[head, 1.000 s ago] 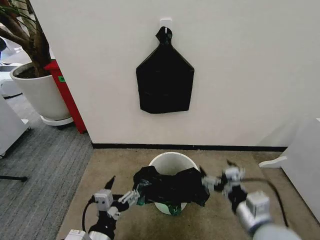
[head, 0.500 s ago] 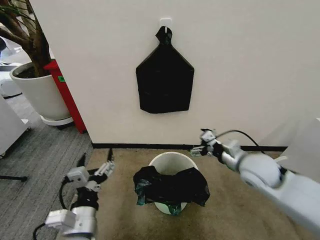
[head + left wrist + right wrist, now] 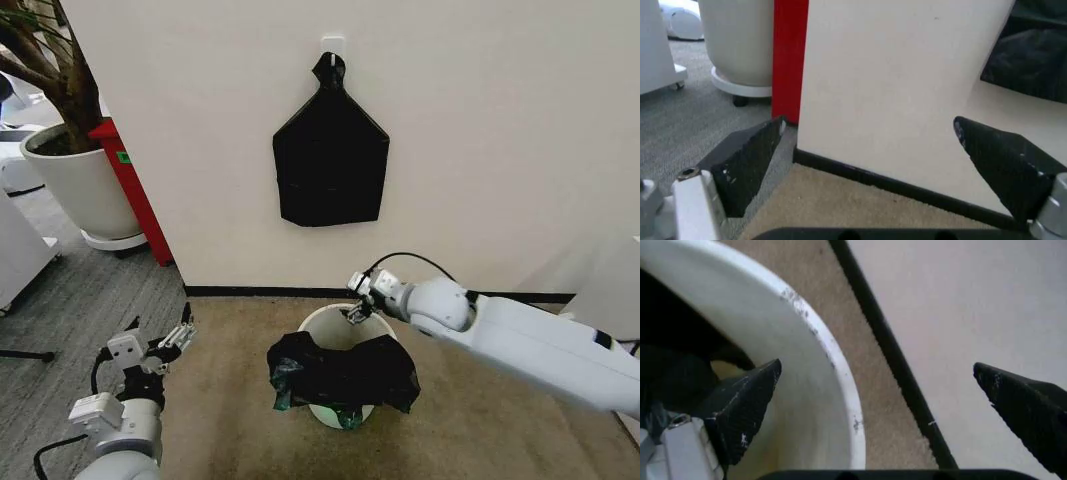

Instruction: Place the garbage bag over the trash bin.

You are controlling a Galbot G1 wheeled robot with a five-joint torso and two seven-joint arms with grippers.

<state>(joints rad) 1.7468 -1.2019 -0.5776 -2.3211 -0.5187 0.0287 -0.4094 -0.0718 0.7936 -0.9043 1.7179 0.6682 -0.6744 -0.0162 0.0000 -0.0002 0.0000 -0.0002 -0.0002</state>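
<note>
Garbage bag (image 3: 343, 374) droops over the trash bin's (image 3: 335, 318) front rim, just below the open right claw (image 3: 357, 308). Left claw (image 3: 160, 345), also open, hangs well aside.

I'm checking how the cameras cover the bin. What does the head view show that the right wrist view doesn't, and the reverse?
Head view alone: the open left gripper off to the left over the carpet, and the black sheaf hanging on the wall. Right wrist view alone: scuffs along the bin's rolled rim, seen close. Shared: part of the garbage bag, the bin's back rim, the wall behind it, and the open right gripper above that rim.
</note>
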